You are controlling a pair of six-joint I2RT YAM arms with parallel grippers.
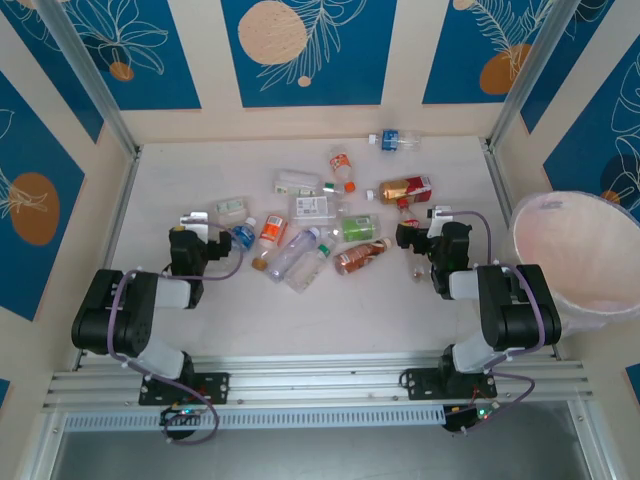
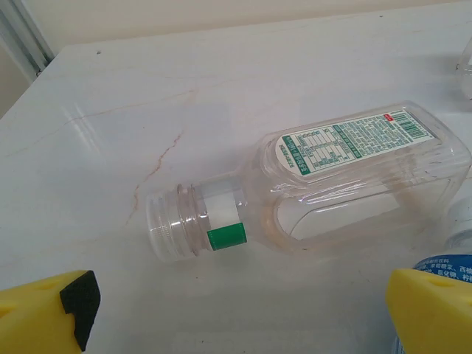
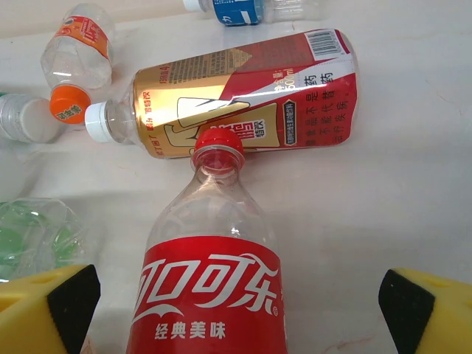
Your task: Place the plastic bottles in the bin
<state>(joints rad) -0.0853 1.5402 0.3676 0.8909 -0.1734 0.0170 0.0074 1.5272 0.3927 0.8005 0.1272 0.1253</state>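
Straddling a red-labelled bottle [image 3: 212,221], base cut off, the right hand [image 3: 237,301] gapes wide.

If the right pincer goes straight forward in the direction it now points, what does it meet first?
The cola bottle with the red cap, lying right ahead, seemingly between the fingers of the open right pincer. Just beyond its cap lies a red and gold bottle.

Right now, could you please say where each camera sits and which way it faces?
Top external: above and behind the bases, looking down on the table, bottles and bin; left arm, right arm show.
Left wrist: on left arm, facing a capless clear bottle; open left pincer's tips show.
Right wrist: on right arm, facing a cola bottle; open right pincer's tips show.
Shared: top external and right wrist see the red-gold bottle.
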